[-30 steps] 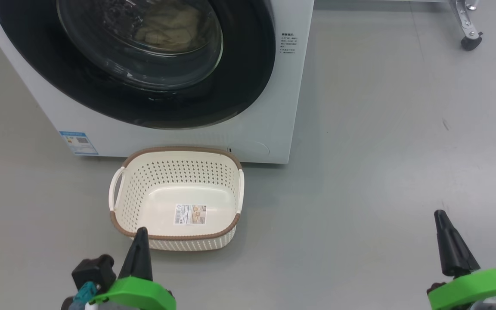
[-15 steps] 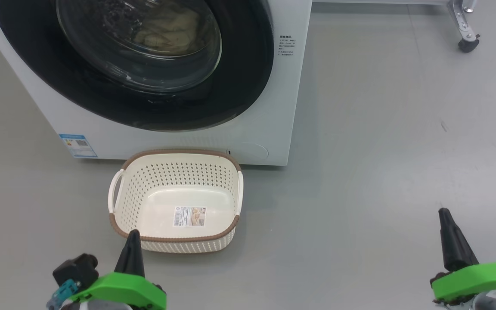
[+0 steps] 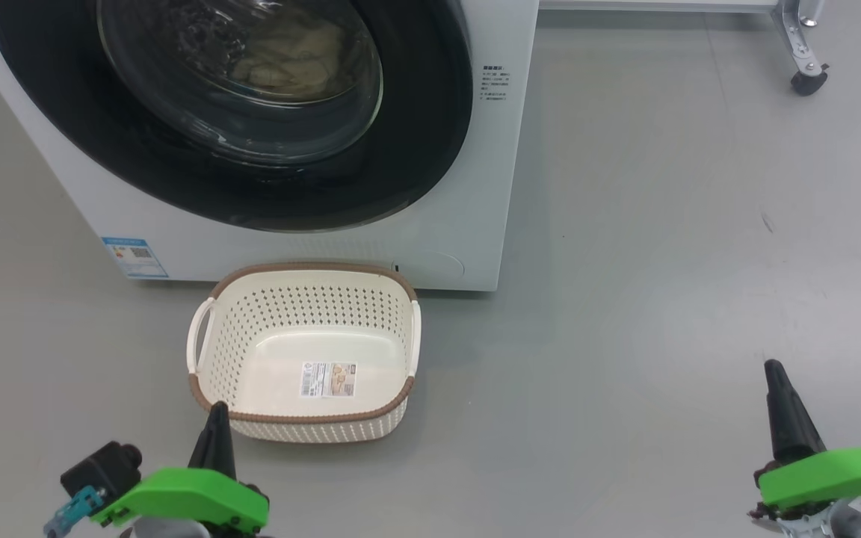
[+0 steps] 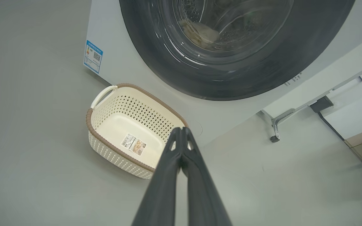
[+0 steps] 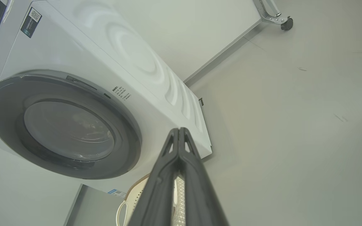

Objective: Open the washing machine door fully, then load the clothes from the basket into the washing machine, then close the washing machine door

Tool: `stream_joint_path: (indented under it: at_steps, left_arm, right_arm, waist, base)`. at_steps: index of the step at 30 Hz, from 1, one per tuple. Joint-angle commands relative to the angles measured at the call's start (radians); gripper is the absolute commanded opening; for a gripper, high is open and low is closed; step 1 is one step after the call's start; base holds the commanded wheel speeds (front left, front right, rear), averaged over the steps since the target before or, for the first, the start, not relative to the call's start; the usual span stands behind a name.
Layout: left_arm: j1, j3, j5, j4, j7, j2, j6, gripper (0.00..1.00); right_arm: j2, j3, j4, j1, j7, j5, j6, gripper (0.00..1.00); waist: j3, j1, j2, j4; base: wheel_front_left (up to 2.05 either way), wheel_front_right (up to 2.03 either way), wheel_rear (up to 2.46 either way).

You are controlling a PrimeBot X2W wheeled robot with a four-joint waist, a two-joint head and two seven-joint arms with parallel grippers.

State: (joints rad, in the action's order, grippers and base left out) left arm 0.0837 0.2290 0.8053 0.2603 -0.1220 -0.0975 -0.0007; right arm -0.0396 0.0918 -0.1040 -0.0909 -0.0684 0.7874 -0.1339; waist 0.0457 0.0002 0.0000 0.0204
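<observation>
Claws fingers-up, tips together, empty; left claw (image 3: 218, 412) near basket (image 3: 311, 267), right claw (image 3: 774, 370) apart.

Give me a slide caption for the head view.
Empty basket before the closed washing machine door, clothes inside, left pincer and right pincer shut.

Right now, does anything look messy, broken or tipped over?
Nothing stands out. The basket stands upright and empty on the floor in front of the washing machine. The washing machine door looks shut, and the cream clothes lie inside behind its glass.
</observation>
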Motion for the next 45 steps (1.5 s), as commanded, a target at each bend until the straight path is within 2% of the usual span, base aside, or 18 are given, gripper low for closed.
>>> stream_joint_path:
  at_steps: [1, 45]
  left_arm:
    - [0.033, -0.028, 0.022, -0.028, 0.003, -0.004, -0.009, 0.00]
    - [0.026, -0.194, 0.492, -0.021, 0.124, 0.013, -0.079, 0.00]
  right_arm:
    - [-0.027, -0.008, 0.024, 0.050, 0.003, 0.025, 0.001, 0.00]
    - [-0.034, -0.013, -0.070, 0.135, 0.089, 0.508, 0.002, 0.00]
  waist:
    - [0.000, -0.0001, 0.0000, 0.000]
    - [-0.025, -0.0001, 0.0000, -0.012]
  base:
    - [0.00, 0.00, 0.00]
    - [0.00, 0.00, 0.00]
